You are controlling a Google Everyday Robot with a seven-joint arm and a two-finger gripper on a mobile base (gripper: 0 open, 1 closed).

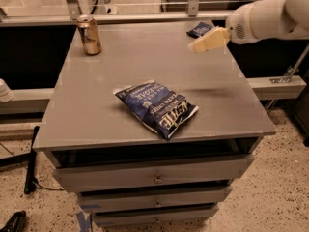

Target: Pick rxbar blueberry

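The fingers [203, 41] hover over the far right of the bench [96, 115], whether apart or together I cannot tell; the blue bar [199, 30] lies just behind them

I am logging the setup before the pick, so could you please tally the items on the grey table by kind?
1 can, back left.
1 chip bag, middle front.
1 bar, dark blue, back right.
Total: 3 on the table.
The gripper hovers beside the bar, over the table's back right.
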